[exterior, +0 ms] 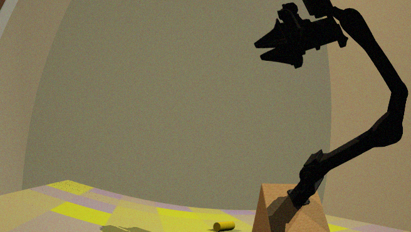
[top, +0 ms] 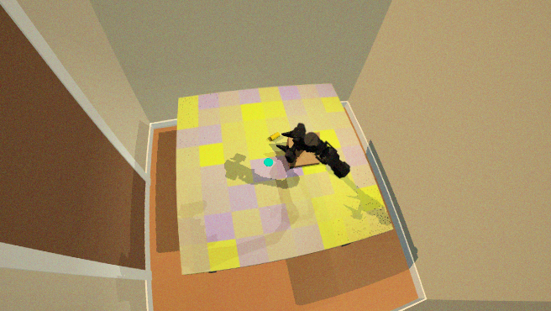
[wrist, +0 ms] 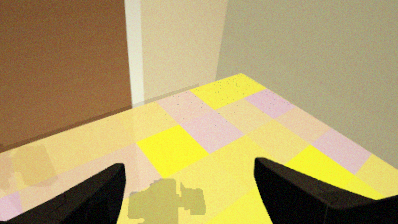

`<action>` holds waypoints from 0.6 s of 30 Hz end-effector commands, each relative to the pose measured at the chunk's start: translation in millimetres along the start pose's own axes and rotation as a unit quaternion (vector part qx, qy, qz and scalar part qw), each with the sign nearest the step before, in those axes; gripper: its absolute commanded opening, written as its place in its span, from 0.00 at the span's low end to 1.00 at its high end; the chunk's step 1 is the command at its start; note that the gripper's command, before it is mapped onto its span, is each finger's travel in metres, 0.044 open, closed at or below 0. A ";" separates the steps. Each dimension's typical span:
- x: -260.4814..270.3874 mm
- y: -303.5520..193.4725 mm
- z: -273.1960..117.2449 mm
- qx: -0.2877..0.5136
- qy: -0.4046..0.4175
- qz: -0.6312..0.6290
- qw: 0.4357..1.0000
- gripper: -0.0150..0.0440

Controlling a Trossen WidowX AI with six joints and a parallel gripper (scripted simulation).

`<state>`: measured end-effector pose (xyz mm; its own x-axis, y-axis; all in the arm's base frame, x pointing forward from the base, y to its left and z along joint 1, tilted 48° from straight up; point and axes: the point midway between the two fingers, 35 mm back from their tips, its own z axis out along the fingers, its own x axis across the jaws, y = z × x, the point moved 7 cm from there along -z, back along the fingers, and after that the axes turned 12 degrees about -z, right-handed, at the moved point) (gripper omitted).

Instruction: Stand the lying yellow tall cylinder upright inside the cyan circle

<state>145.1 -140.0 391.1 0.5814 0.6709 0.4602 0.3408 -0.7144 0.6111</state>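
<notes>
The yellow cylinder (top: pixel 274 136) (exterior: pixel 223 226) lies on its side on the checkered table. The cyan circle (top: pixel 268 162) is a flat disc on the table, a short way from the cylinder in the top view; nothing stands on it. My gripper (top: pixel 279 140) (exterior: pixel 257 51) (wrist: pixel 190 169) is open and empty. It is high above the table, pointing roughly sideways and somewhat down. The wrist view shows neither the cylinder nor the circle between or around the fingers.
A brown wooden block (top: pixel 306 158) (exterior: pixel 296 191) stands under the arm's base, to the right of the cylinder. The checkered table (top: pixel 244 218) (exterior: pixel 81 214) (wrist: pixel 215 132) carries shadows of the arm. Walls stand beyond the table's edges.
</notes>
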 end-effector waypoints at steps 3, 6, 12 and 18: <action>-41.9 8.3 68.8 0.095 -0.003 -0.088 0.992 0.78; -64.5 5.5 103.2 0.143 0.006 -0.135 0.980 0.78; -109.4 -15.4 166.9 0.234 0.048 -0.221 0.946 0.78; -151.1 -54.7 220.7 0.309 0.119 -0.297 0.896 0.78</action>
<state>203.1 -244.4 183.2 0.1153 0.9433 0.3112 0.8919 -0.2363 0.3857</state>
